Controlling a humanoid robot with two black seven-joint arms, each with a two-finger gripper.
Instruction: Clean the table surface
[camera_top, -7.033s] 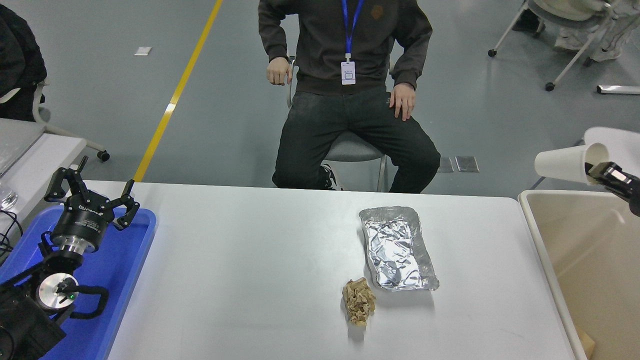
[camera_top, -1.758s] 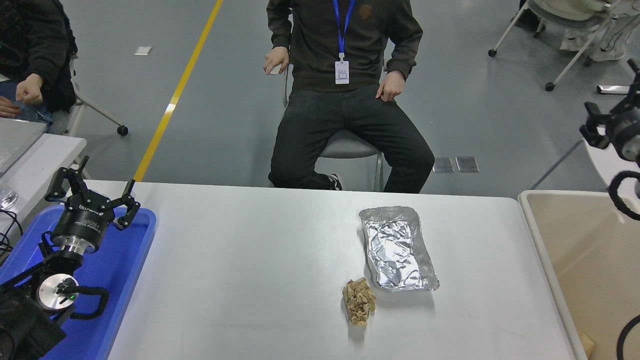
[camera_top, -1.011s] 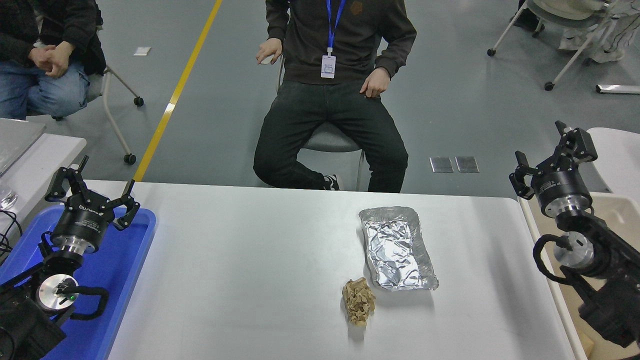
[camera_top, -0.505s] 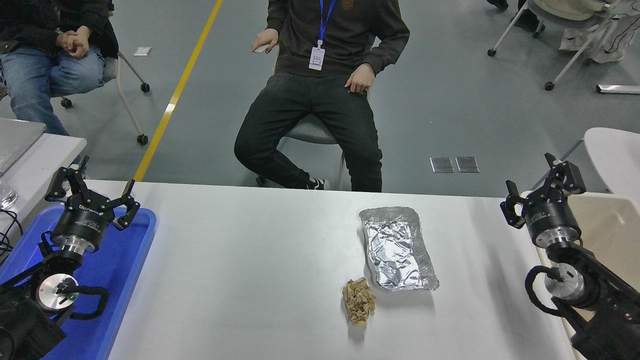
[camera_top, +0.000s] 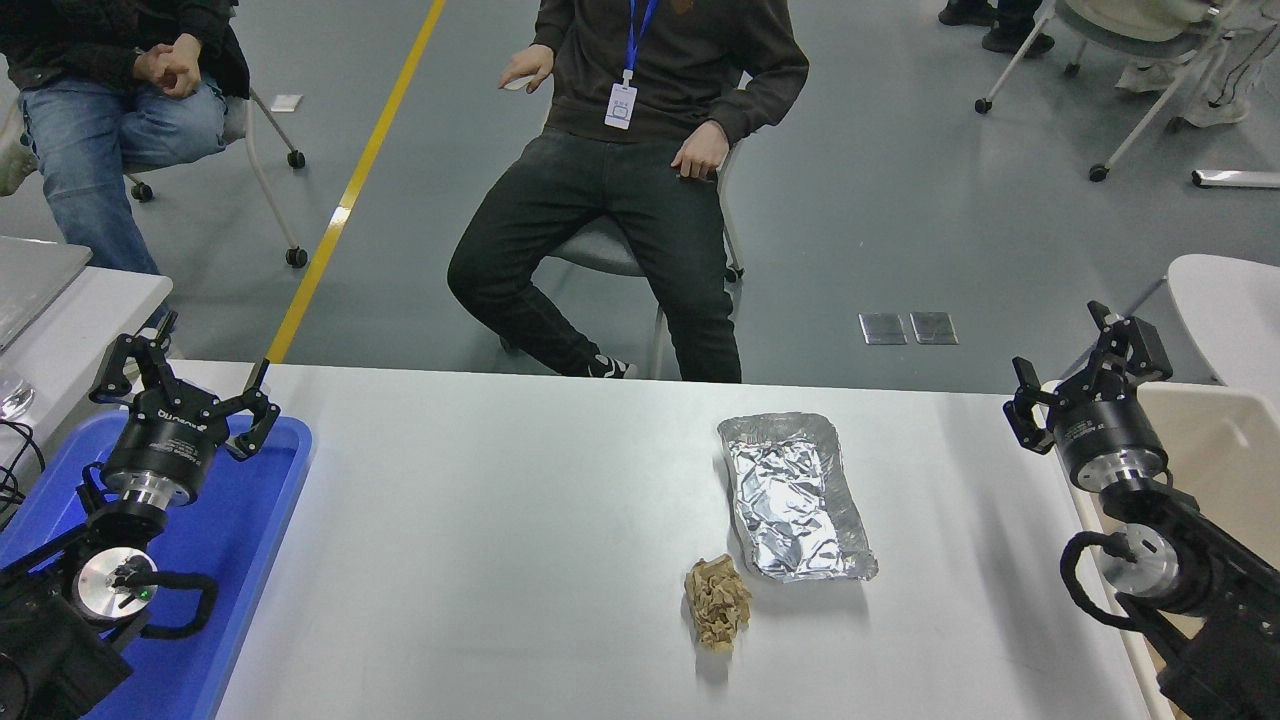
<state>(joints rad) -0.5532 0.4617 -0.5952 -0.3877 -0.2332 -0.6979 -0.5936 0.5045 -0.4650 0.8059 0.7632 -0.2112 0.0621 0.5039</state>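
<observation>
Right gripper (camera_top: 1083, 364), black, lower right of frame: jaws apart, empty, above the desk's right edge. Left gripper (camera_top: 180, 378), lower left: jaws apart, over a blue plastic tray (camera_top: 262, 520). Large plain white matte desk surface (camera_top: 500, 540): fills the lower centre, long axis left–right, near edge cut off. On it, right of centre: crumpled silver foil tray (camera_top: 795, 497); tan crumpled paper wad (camera_top: 717, 603).

The table surface (camera_top: 480, 520) lies bare across its whole left and middle span, open to passage from the near edge to the far one. Right of centre a crumpled foil tray (camera_top: 795, 495) blocks the way, with a tan paper wad (camera_top: 716, 602) just near its near-left corner. A strip of bare top runs between the foil and the beige bin (camera_top: 1215, 470) at the right edge.
</observation>
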